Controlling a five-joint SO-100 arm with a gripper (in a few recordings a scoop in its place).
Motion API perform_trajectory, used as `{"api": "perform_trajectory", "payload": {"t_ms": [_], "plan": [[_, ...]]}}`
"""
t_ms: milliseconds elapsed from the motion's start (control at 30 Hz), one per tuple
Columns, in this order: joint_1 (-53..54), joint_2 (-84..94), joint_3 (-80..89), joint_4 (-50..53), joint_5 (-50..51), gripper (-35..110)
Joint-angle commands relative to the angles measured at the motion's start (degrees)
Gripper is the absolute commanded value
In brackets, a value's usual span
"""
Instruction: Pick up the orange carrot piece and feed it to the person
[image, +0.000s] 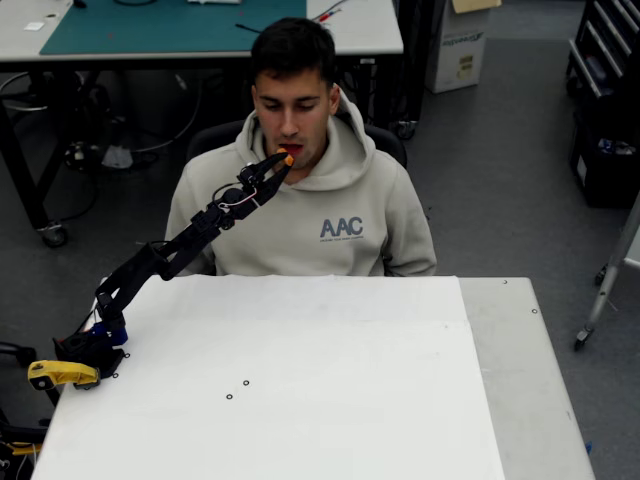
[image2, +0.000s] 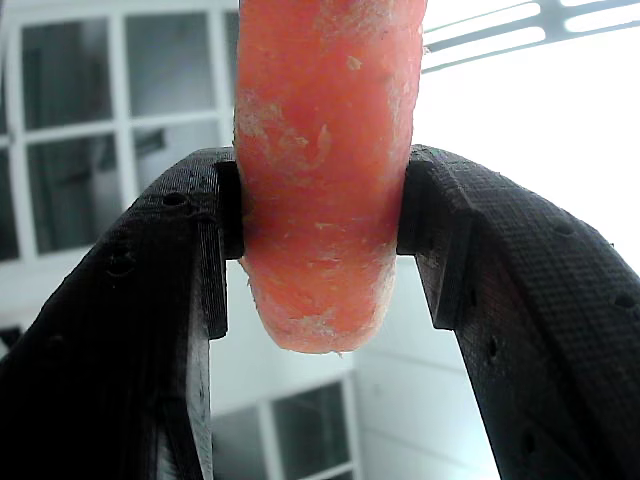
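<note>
**Inspector:** Gripper (image: 283, 162) status first. In the overhead view the black arm (image: 170, 255) rises from its base at the left edge of the white table (image: 330, 400) and stretches up and to the right, ending just beside the person's (image: 310, 205) mouth. The two fingers are clamped on the orange carrot piece (image: 288, 158).

**Assistant:** Does the wrist view confirm the grip?

**Inspector:** Confirmed. In the wrist view the carrot piece (image2: 320, 180) stands upright between the two black fingers (image2: 150, 290), pressed on both flanks, with its rounded end poking out below the contact pads. Its surface is pale-flecked and slightly rough. Behind it are bright window panes and a ceiling fixture.

**Assistant:** Where exactly does the carrot sit relative to the person?

**Inspector:** At the lips, in the overhead view. The orange tip is at the mouth; whether it has entered or merely touches cannot be told. The person sits on a dark chair behind the far edge of the table, head bowed slightly toward the gripper, wearing a light beige hoodie with "AAC" on the chest. Both hands are hidden below the table edge.

**Assistant:** Anything else on record?

**Inspector:** A yellow clamp-like part (image: 62, 374) sits beside the arm's base at the table's left edge. Two small dark rings (image: 238, 389) lie on the tabletop, well apart from the arm. Behind the person stands a desk with a green mat (image: 170, 25), and a cardboard box (image: 462, 45) is on the floor at upper right.
</note>
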Motion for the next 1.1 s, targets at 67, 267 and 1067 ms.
{"api": "perform_trajectory", "payload": {"t_ms": [67,267,1067], "plan": [[0.53,3.16,-0.09,-1.41,-3.6,-3],[0.53,3.16,-0.09,-1.41,-4.22,-3],[1.32,3.25,-0.09,-1.41,-3.43,19]]}}
